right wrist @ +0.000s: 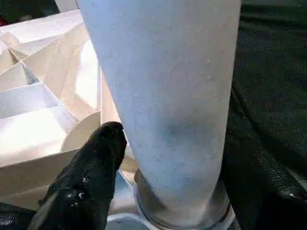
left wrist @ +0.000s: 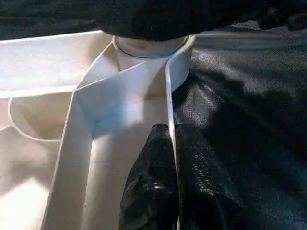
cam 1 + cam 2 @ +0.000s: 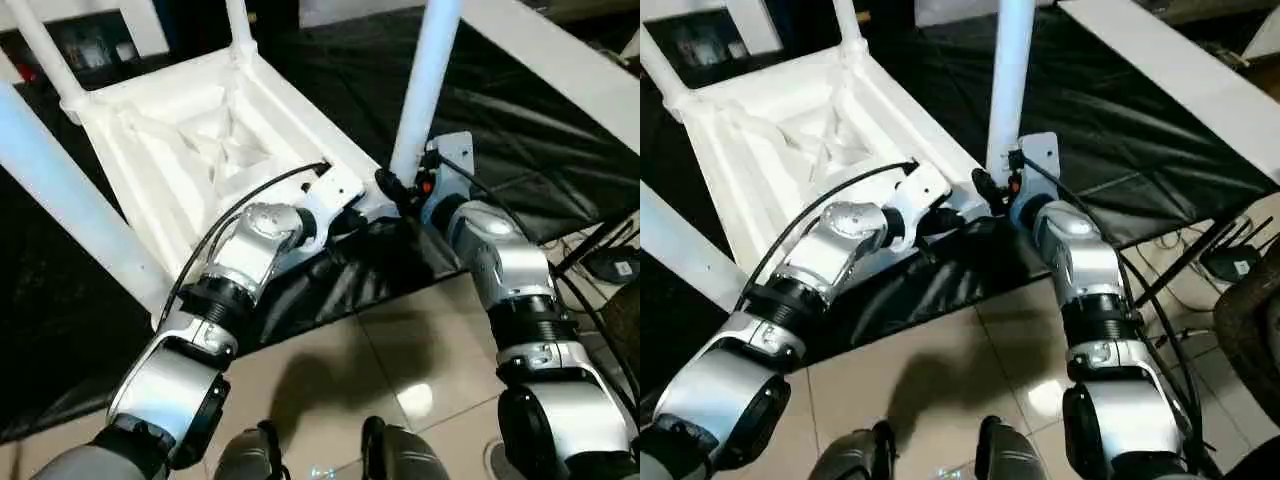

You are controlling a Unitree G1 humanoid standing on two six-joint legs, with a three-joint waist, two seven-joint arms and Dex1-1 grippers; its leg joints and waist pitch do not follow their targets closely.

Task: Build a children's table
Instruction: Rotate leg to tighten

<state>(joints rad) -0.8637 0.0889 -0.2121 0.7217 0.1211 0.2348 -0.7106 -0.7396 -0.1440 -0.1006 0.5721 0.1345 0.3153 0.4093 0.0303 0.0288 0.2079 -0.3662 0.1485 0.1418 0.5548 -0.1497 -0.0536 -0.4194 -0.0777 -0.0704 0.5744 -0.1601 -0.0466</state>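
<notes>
Item: children's table, white plastic, lay upside down on the black-covered bench, cross-ribbed underside facing up. Four tapered legs stood in the round corner sockets: two at the far corners, one at the near left corner running out past the picture edge, and one at the near right corner, upright.

Left gripper: black fingers pressed together on the thin upright side wall of the tabletop, one finger inside the rim and the other outside, close to the near right corner socket. Jaws pinched that rim wall. In the head views the left forearm reached forward over the bench edge to this spot.

Right gripper: jaws spread, one on either side of the base of the near right leg, just above its socket collar. One finger lay close beside the leg; whether it touched could not be told. The other finger sat at the opposite side, largely at the picture edge. The right forearm came in from the right, wrist just beside the leg's base.

Surroundings: beige tiled floor below the bench edge; black cables on the floor at right; a white panel lay across the bench at far right.
</notes>
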